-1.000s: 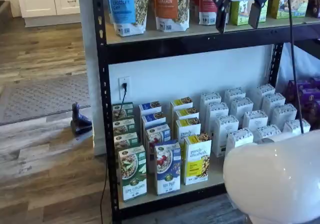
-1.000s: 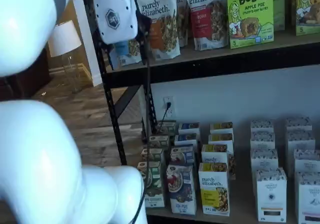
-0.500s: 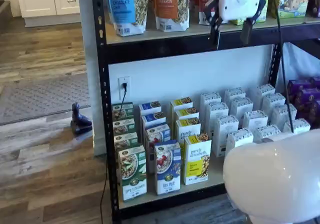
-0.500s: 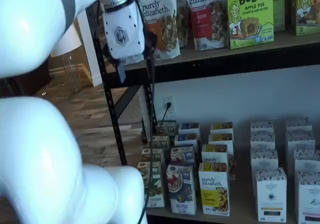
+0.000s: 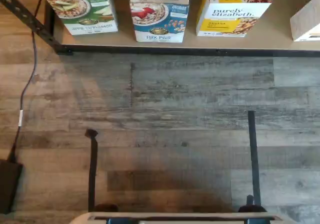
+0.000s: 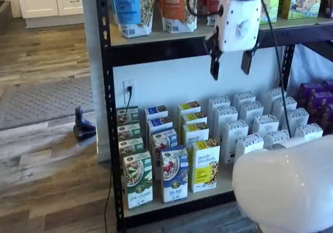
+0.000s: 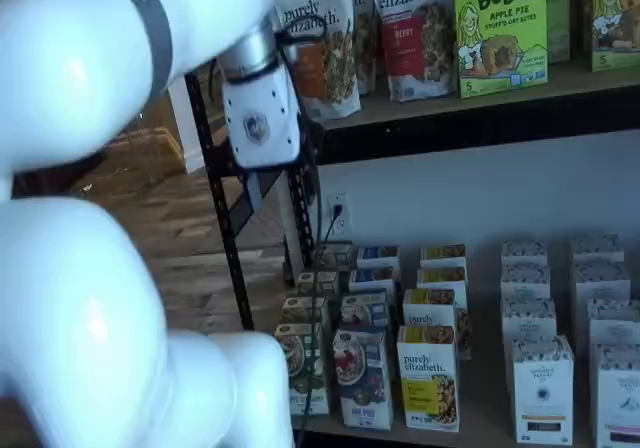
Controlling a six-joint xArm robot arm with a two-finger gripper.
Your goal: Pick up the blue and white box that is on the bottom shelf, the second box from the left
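Note:
The blue and white box [image 6: 174,175] stands at the front of the bottom shelf [image 6: 225,180], between a green-and-white box and a yellow-and-white box. It also shows in a shelf view [image 7: 362,378] and in the wrist view [image 5: 159,13], where its face reads "Flax Plus". My gripper [image 6: 230,65] hangs high above the box rows, just below the upper shelf's beam, its two black fingers apart with nothing between them. In a shelf view the gripper [image 7: 250,193] shows side-on in front of the rack's upright. It touches no box.
A green-and-white box [image 6: 137,180] and a yellow-and-white box [image 6: 205,165] flank the target, with rows of like boxes behind. White boxes [image 6: 250,124] fill the shelf's right. Granola bags [image 6: 132,4] stand on the higher board. A black cord [image 6: 127,104] hangs from the wall socket. My white arm [image 6: 286,186] fills the near right.
The gripper has come down from the level of the granola bags to below the upper shelf's beam. Its fingers stay apart. No box has moved.

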